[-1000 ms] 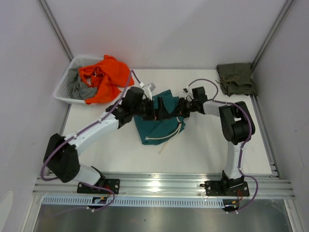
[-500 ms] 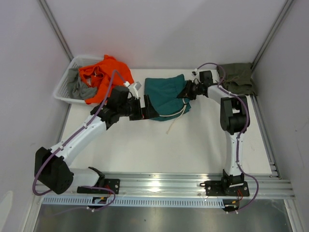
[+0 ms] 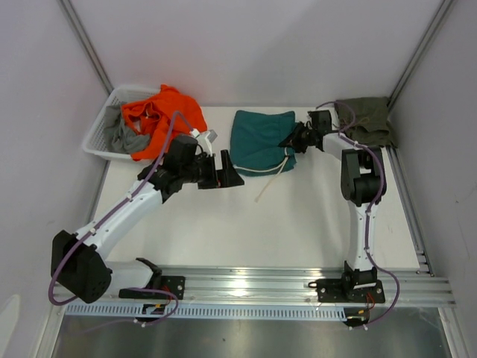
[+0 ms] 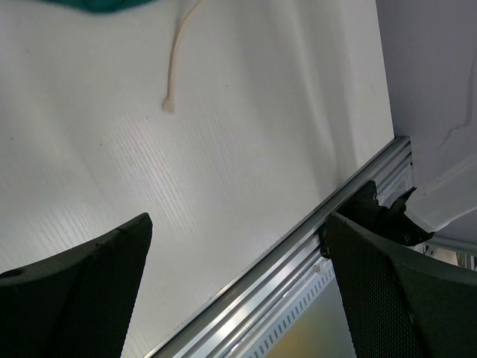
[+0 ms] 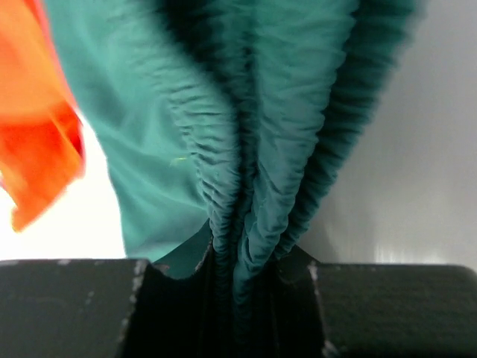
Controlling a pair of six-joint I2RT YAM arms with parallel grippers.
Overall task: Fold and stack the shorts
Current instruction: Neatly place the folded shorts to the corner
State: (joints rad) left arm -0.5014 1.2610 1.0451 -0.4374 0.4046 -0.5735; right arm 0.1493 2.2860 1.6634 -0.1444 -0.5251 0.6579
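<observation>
The right hand (image 3: pixel 293 141) is closed tight on the teal-green shorts (image 3: pixel 259 140), with a gathered bunch of the cloth pinched between its fingers (image 5: pixel 74 306). In the right wrist view the pleated folds run straight out from the grip. The rest of that pair lies spread fairly flat on the bench (image 3: pixel 298 224) directly ahead of the fingertips. Its off-white cord (image 3: pixel 273 177) trails out from the cloth's edge, below the hand on the side toward the arm bases. The olive-green shorts (image 3: pixel 364 121) lie folded behind this hand, close by its wrist, at the bench's far corner.

The left hand (image 3: pixel 227 173) has its jaws spread wide and holds nothing. It sits near the teal-green shorts on the side opposite the right hand, and the two hands face each other across the cloth. In the left wrist view only bare bench shows between the jaws, the cord's loose tip lies ahead of them, and a sliver of teal cloth shows farther ahead, apart from the hand. Behind the left hand stands a white basket (image 3: pixel 97 136) holding an orange cloth (image 3: pixel 160 119) and a grey cloth (image 3: pixel 123 139).
</observation>
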